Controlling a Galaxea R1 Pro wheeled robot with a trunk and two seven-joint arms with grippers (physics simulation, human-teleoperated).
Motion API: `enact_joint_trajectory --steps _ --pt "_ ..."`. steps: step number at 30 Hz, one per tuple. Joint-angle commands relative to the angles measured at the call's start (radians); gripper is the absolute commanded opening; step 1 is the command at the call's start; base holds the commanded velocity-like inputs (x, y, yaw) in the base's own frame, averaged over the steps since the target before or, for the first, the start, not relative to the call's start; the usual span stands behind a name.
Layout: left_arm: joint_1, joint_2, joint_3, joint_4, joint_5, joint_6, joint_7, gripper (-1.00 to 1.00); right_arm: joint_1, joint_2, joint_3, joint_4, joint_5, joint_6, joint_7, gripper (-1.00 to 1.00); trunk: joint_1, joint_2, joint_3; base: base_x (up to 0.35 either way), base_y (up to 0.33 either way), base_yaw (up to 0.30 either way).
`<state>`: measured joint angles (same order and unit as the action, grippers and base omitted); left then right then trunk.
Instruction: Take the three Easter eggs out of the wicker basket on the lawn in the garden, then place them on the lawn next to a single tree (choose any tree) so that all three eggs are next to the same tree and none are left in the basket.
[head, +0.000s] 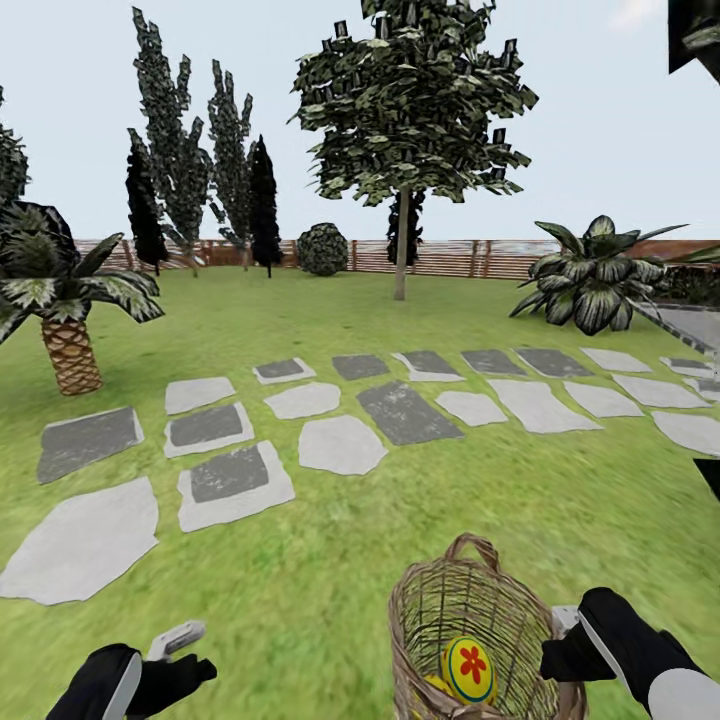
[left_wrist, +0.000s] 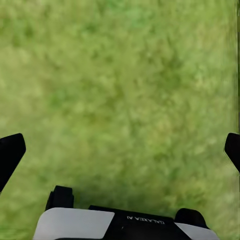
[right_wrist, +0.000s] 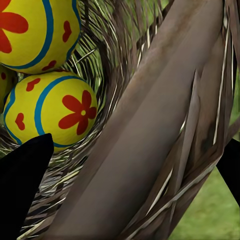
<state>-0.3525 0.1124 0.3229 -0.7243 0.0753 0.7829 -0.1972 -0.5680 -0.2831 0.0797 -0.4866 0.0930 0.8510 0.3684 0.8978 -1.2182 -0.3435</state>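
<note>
My left pincer (head: 185, 650) has black fingers and a pale grey plate on a black-and-white wrist; the right pincer (head: 562, 640) looks alike. The left wrist view shows a white housing with small, blurred lettering, possibly "GALAXEA".

1. Head view: wicker basket (head: 470, 620) cut off by the bottom edge; its base is out of frame.
2. Easter eggs: one (head: 468, 668) shows plainly through the basket's open top; a second is only a yellow sliver beside it. Count not readable here.
3. Right wrist view: two eggs (right_wrist: 60, 112) clear, a third only an edge at the frame side. Basket handle (right_wrist: 150, 135) crosses the frame, hiding the interior behind it.
4. Right gripper (head: 560, 640): whether it grips the basket cannot be told.
5. Left gripper (left_wrist: 120, 150): fingers (left_wrist: 11, 152) cut by both frame sides.
6. Lawn (left_wrist: 120, 75) blurred in the left wrist view.
</note>
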Motion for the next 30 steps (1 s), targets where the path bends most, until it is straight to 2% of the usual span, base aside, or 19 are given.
enact_joint_trajectory --steps 1,4,30 --pt "0.000 0.000 0.002 -0.001 0.008 0.007 0.001 1.00 -0.001 -0.001 0.005 -0.001 0.001 0.003 0.009 -1.00 0.001 -0.001 -0.001 0.337 0.000 -0.287" --pt "0.000 0.000 0.002 -0.001 0.008 0.007 0.001 1.00 -0.001 -0.002 0.005 -0.001 0.001 0.003 0.009 -1.00 0.001 -0.001 -0.001 0.337 0.000 -0.175" --pt "0.000 0.000 0.002 -0.001 0.008 0.007 0.001 1.00 -0.001 -0.002 0.005 -0.001 0.001 0.003 0.009 -1.00 0.001 -0.001 -0.001 0.337 0.000 -0.001"
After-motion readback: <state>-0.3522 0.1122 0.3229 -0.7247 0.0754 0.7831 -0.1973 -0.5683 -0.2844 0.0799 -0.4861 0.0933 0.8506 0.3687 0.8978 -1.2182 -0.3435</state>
